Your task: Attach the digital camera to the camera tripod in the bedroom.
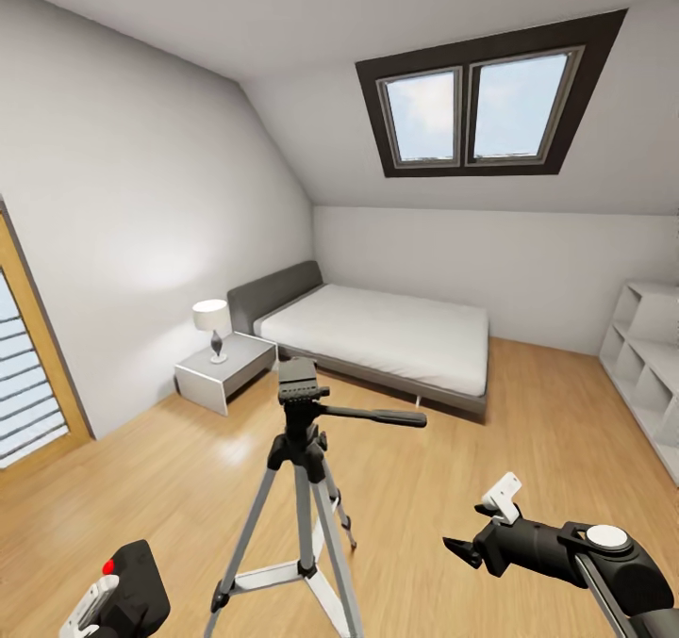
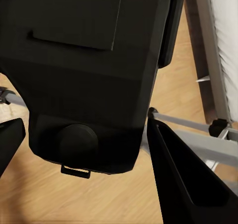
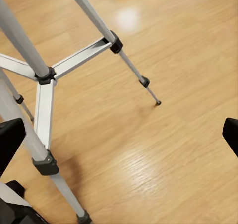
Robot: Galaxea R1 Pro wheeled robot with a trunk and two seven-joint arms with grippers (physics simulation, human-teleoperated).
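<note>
The camera tripod stands on the wood floor right in front of me, its black head bare and its pan handle pointing right. The digital camera, black with a red button on top, is low at the left, and my left gripper is shut on it. In the left wrist view the camera's black body sits between the fingers, with the tripod's legs beyond. My right gripper hangs open to the right of the tripod, holding nothing. It looks down at the silver legs.
A grey bed stands against the far wall under a dark-framed skylight. A white nightstand with a lamp is to its left. White shelves line the right wall. A wood-framed window is at the left.
</note>
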